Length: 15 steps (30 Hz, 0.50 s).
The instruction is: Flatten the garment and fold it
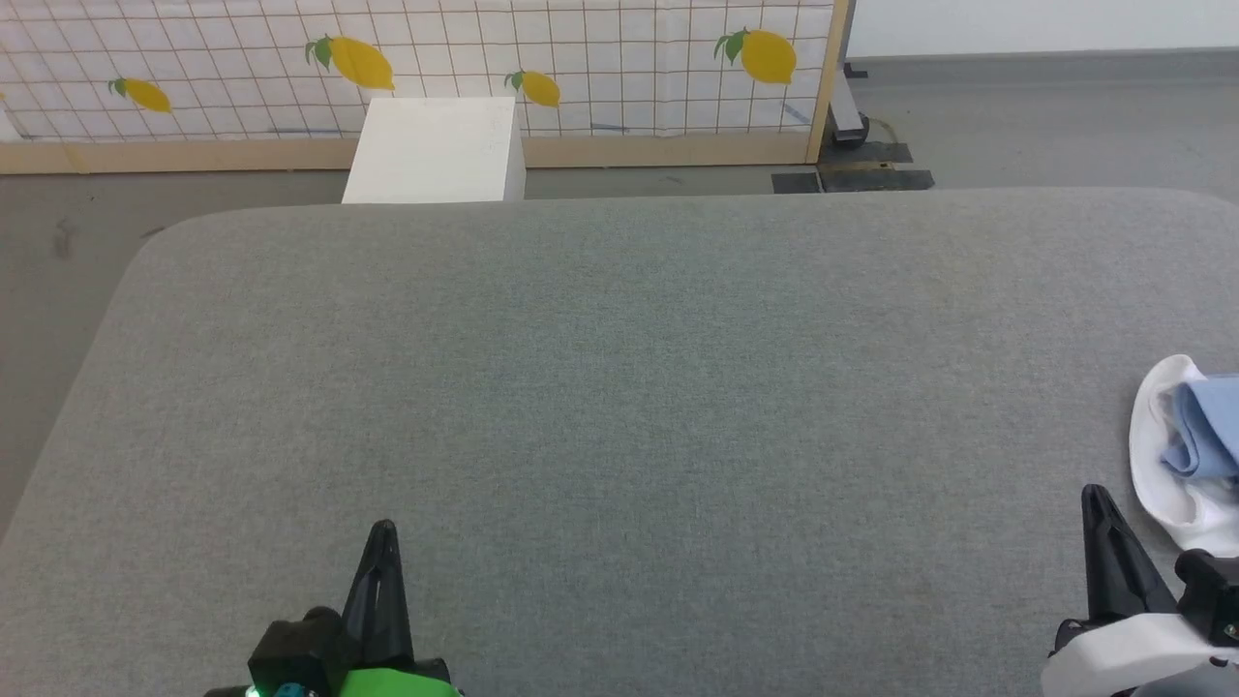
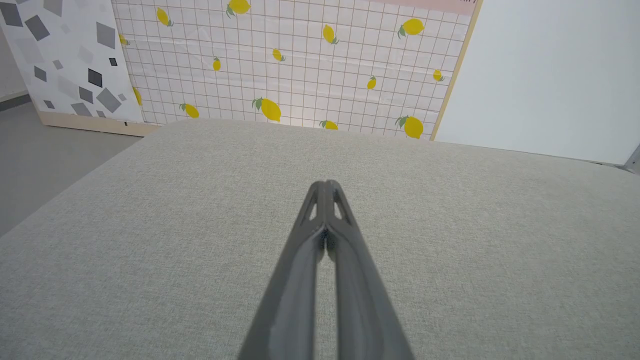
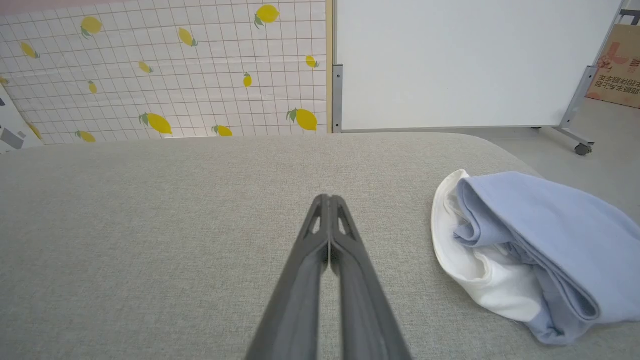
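The garment (image 3: 540,240) is a bunched heap of light blue fabric with a white part curling along its left side, lying near the right edge of the grey padded table (image 3: 150,225). In the head view the garment (image 1: 1195,436) is cut off by the right border. My right gripper (image 3: 328,199) is shut and empty, hovering over bare table just left of the heap; in the head view my right gripper (image 1: 1094,494) sits at the lower right. My left gripper (image 2: 325,184) is shut and empty over bare table, far from the garment, low left in the head view (image 1: 383,528).
The grey table (image 1: 619,368) has rounded corners, with floor beyond its left and far edges. A white box (image 1: 436,150) stands behind the far edge. A lemon-print screen (image 1: 416,58) and a white board on wheels (image 3: 465,60) close off the back.
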{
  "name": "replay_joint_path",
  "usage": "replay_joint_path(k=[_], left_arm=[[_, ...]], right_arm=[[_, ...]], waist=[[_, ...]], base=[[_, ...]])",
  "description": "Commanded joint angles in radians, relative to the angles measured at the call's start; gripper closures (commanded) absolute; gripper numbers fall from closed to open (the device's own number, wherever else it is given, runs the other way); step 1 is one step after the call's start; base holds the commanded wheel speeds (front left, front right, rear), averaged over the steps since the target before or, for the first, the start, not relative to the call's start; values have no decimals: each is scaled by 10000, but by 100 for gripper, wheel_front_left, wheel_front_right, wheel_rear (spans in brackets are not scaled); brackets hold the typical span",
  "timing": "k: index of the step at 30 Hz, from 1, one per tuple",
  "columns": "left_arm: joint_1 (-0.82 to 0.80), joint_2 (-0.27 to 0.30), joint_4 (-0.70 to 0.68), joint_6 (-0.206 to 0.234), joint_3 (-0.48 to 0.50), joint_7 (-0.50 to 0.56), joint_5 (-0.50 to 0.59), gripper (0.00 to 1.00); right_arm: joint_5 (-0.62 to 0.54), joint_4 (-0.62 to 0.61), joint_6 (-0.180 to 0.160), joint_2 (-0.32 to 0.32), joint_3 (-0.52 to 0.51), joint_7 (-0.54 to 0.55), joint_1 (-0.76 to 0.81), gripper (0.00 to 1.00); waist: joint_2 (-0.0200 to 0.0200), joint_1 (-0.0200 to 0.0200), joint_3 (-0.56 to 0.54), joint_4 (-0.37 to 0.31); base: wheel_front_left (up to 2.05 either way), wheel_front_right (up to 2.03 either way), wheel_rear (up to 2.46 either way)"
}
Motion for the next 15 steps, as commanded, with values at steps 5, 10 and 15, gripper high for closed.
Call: replay_joint_path(k=[5, 10, 15], left_arm=[[-185, -15, 28, -99, 119, 125, 222, 100], [-248, -20, 38, -145, 173, 223, 300, 100], [-314, -26, 47, -193, 230, 326, 381, 100]], right_arm=[[-69, -50, -2, 3, 140, 73, -122, 100], [-93, -69, -2, 5, 225, 117, -162, 100], [-117, -88, -3, 6, 313, 163, -204, 100]], waist=[[-1, 0, -3, 31], [-1, 0, -5, 58], [-1, 0, -8, 85]], base=[[0, 0, 0], [0, 0, 0], [0, 0, 0]])
